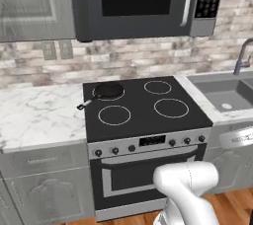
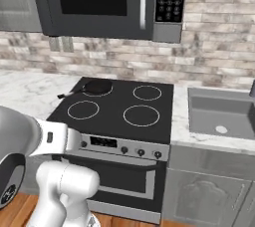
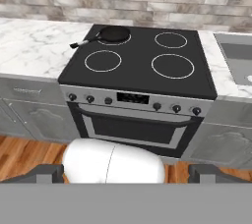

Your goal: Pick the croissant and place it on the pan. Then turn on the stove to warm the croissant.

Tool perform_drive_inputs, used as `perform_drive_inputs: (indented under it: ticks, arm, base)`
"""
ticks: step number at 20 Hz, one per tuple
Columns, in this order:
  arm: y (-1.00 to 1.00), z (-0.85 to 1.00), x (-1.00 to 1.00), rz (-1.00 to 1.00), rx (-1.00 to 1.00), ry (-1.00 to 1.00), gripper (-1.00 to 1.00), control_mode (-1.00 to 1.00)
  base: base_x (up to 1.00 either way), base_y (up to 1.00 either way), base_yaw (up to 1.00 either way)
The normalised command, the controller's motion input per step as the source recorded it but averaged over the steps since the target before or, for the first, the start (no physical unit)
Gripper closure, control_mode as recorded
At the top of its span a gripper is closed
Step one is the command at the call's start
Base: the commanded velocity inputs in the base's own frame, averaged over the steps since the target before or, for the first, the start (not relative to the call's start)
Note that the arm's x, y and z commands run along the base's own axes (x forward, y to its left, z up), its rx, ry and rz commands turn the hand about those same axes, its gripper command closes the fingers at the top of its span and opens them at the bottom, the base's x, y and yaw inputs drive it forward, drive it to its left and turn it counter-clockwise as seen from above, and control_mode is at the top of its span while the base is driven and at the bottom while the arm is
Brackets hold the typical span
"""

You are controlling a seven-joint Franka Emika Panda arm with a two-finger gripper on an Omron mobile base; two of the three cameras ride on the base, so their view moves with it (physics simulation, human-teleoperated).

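While the pan (image 1: pixel 109 90) sits on the back left burner of the stove (image 1: pixel 143 106), no part of it touches the other three rings, which lie bare. Its long thin handle runs out toward the front left and ends just over the stove's edge, beside the marble counter (image 1: pixel 34 113). In the hand view the pan (image 3: pixel 114 33) lies far ahead of the jaws and a little to their left, with the whole black cooktop between. The stove (image 3: pixel 140 66) faces the hand squarely: its silver front panel carries a row of dark knobs (image 3: pixel 90 98) on either side of a small display, nearer to the jaws than the burners are, and the oven door with its bar handle hangs below that.

The gripper (image 3: pixel 125 171) shows as two dark finger tips (image 3: pixel 44 172) at the bottom corners of the hand view, set well apart with nothing between them, so the jaws look spread wide, though only their tips can be seen.

Beyond the pan, high above, a dark microwave (image 1: pixel 143 2) hangs against the brick wall. Off to the right of the jaws, a grey sink (image 1: pixel 223 92) is set in the counter with a faucet (image 1: pixel 242 56) at its far edge. Grey cabinets (image 1: pixel 47 184) flank the oven over a wooden floor.
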Motion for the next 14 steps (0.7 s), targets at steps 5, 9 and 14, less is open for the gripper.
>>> perform_drive_inputs:
  ticks: [5, 9, 14]
  arm:
    - [0.00, 0.00, 0.00, 0.00, 0.00, 0.00, -1.00, 1.00]
    - [0.00, 0.00, 0.00, 0.00, 0.00, 0.00, -1.00, 1.00]
    - [0.00, 0.00, 0.00, 0.00, 0.00, 0.00, -1.00, 1.00]
  base:
    - [0.41, -0.95, 0.00]
    - [0.32, -1.00, 0.00]
    - [0.08, -1.00, 0.00]
